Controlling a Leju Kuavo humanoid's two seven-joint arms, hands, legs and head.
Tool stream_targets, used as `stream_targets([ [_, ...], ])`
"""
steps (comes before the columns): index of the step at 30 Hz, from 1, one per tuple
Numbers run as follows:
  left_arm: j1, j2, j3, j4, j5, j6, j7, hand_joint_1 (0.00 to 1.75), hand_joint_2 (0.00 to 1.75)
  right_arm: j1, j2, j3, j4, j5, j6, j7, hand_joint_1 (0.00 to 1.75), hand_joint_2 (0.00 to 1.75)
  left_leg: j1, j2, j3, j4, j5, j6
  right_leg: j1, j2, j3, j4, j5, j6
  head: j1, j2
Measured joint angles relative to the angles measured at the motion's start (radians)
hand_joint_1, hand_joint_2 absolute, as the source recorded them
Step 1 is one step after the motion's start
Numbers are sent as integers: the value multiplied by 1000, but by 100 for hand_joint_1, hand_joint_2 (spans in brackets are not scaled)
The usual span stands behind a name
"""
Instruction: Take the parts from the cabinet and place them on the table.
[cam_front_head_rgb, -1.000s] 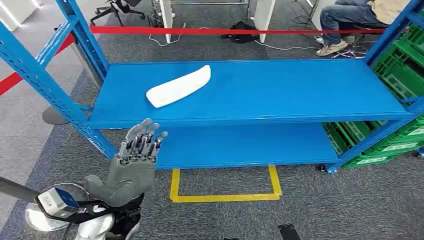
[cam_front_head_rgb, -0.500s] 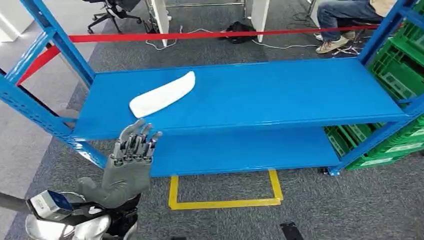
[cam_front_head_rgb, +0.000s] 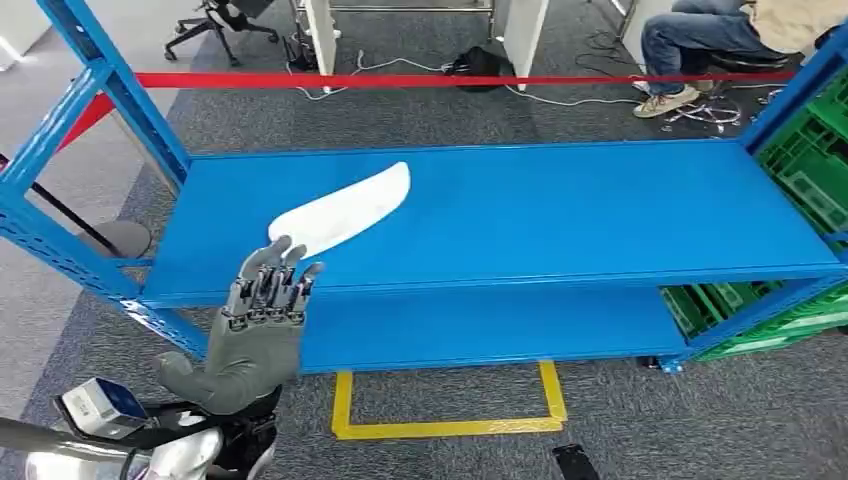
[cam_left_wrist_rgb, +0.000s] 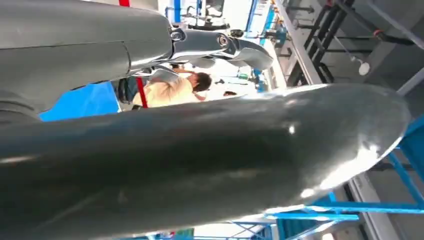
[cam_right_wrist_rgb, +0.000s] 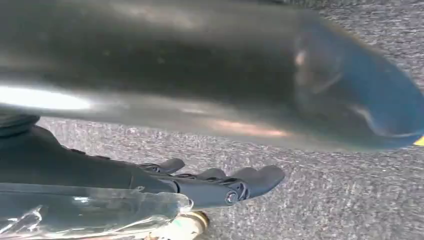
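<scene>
Your left hand (cam_front_head_rgb: 258, 322) hangs empty, fingers straight and slightly spread, just short of the white part (cam_front_head_rgb: 338, 212) lying flat near the front of the blue shelf (cam_front_head_rgb: 560, 210); a low reach risks clipping the shelf lip; right hand (cam_right_wrist_rgb: 220, 185) empty, fingers loosely extended.
</scene>
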Motion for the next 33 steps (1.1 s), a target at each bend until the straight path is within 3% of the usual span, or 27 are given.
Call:
stream_targets([
  [1,0,0,0,0,0,2,-1,0,0,0,0,0,0,0,0,0,0,0,2,-2,9,0,-5,-5,-3,0,8,-56,60,2,0,0],
  [3,0,0,1,0,-1,5,-3,0,0,-2,-1,0,0,0,0,0,0,0,7,-3,27,2,-15,-17,-10,-1,63,-227,184,12,0,0],
  [4,0,0,1,0,-1,6,-3,0,0,-2,0,0,1,0,0,0,0,0,0,-4,29,8,-20,-26,-16,-2,73,-280,203,18,4,0],
  [5,0,0,1,-1,-1,8,-3,0,0,-3,0,0,1,0,1,0,0,0,-1,-6,27,13,-25,-30,-14,9,77,-282,202,-5,3,0],
  [8,0,0,2,-2,-3,10,-6,0,0,-2,0,0,1,0,0,1,0,0,4,-6,27,4,-15,-46,-8,8,74,-280,208,-30,-3,0],
  [9,0,0,4,-3,-3,10,-6,0,0,-2,0,0,1,0,0,1,0,0,5,-3,24,9,-22,-50,-11,8,74,-283,212,-38,-2,0],
  [10,1,0,4,-4,-3,11,-6,0,0,-3,0,0,1,0,0,1,0,0,5,0,13,38,-48,-54,-11,8,74,-283,213,-43,-8,0],
  [13,2,1,8,-5,-3,12,-7,0,0,-2,0,0,1,0,0,0,0,0,5,0,-97,274,-163,-61,-8,3,73,-282,212,-49,-11,0],
  [14,2,1,10,-5,-3,12,-7,0,0,-1,0,0,1,0,0,0,0,0,5,0,-126,330,-176,-59,-7,2,73,-282,211,-50,-11,0],
  [15,2,1,11,-5,-3,12,-7,0,0,-2,0,0,1,0,0,0,0,0,5,0,-125,328,-160,-57,-7,2,74,-282,210,-51,-11,0],
  [16,2,1,12,-5,-3,12,-7,0,0,-2,0,0,1,0,0,0,0,0,5,0,-106,285,-125,-53,-6,3,76,-282,209,-51,-11,0],
  [18,2,0,13,-6,-1,19,-8,0,0,-3,0,0,1,0,0,0,0,0,3,0,-20,116,-37,-42,-6,5,84,-282,204,-47,-11,0],
  [19,3,0,14,-8,-1,25,-8,0,0,-3,0,0,1,0,0,0,0,0,2,2,17,46,-18,-35,-6,6,86,-283,201,-44,-11,0],
  [20,4,0,16,-11,0,32,-8,0,0,-4,0,0,1,0,-1,0,0,0,1,1,33,14,-34,-34,3,8,82,-276,194,-36,-13,0],
  [22,6,0,21,-15,3,40,-8,0,0,-2,-1,0,1,-2,-2,0,0,0,0,-2,26,17,-38,-33,0,4,82,-285,195,-28,-11,0],
  [24,11,-4,34,-24,4,50,-9,0,0,-2,-1,0,0,-2,-2,-3,0,0,6,-2,32,7,-35,-22,-1,3,85,-289,191,-15,-11,0],
  [25,13,-5,40,-28,3,52,-8,0,0,-2,-1,0,0,-2,-2,-5,0,0,7,-1,35,6,-36,-17,-1,1,76,-268,176,-10,-7,0],
  [26,14,-5,45,-31,3,55,-8,0,0,-2,-1,0,0,-4,-2,-6,0,0,7,0,36,6,-38,-12,-1,-1,47,-209,141,-7,-1,0],
  [28,16,-6,56,-31,0,62,-8,0,0,-1,-1,0,0,-5,-2,-6,0,0,6,0,36,6,-41,-8,-1,-1,-39,-41,68,-1,-1,0],
  [29,18,-7,62,-31,0,64,-6,0,0,1,-1,0,0,-5,-2,-6,0,0,6,0,37,6,-42,-7,-1,0,-75,23,54,1,1,0],
  [30,19,-8,68,-31,0,64,-5,0,0,2,-1,0,0,-5,-2,-6,0,0,6,0,39,6,-42,-7,-1,-1,-88,34,66,1,0,0],
  [31,20,-8,72,-31,0,64,-5,0,0,2,-1,0,0,-5,-2,-6,0,0,6,-1,43,6,-45,-7,-1,-1,-73,-8,106,1,1,0],
  [33,21,-10,80,-31,0,64,-4,0,0,1,-2,0,0,-6,-2,-6,0,0,7,-2,56,6,-51,-13,-2,-2,7,-187,210,-2,1,0],
])
